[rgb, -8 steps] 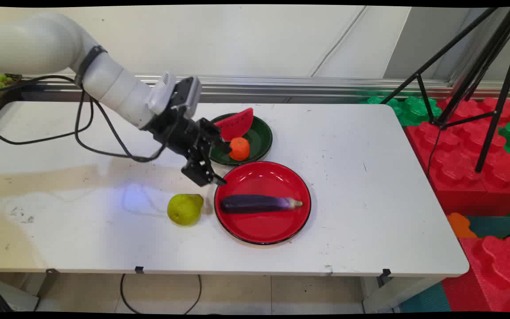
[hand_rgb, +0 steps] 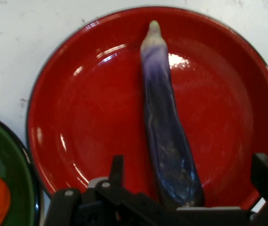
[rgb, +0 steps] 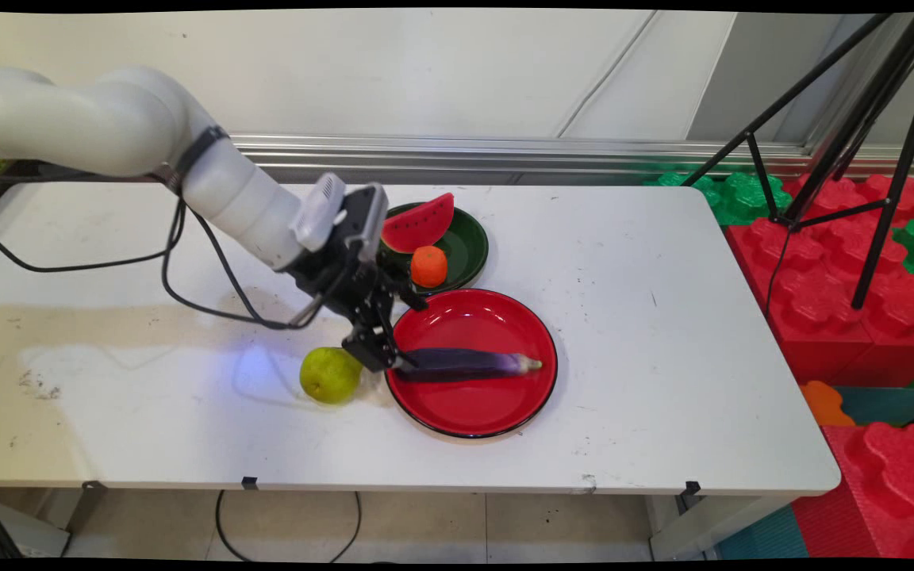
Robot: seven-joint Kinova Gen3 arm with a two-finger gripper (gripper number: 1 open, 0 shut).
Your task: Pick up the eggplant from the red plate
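Hovering w/ fingers spread either side of the eggplant's (hand_rgb: pixel 166 141) thick end, gripper (rgb: pixel 401 333) low over red plate (rgb: pixel 497 408); pear (rgb: pixel 330 373) just beside.

You see a purple eggplant (hand_rgb: pixel 166 141) lying on a red plate (hand_rgb: pixel 77 132), its near end between the gripper's (hand_rgb: pixel 190 181) spread fingers (hand_rgb: pixel 117 169).

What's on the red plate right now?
Only a purple eggplant lies on the red plate, lengthwise across its middle. The gripper, jaws open, covers the eggplant's blunt end in the main view, so contact there cannot be seen.
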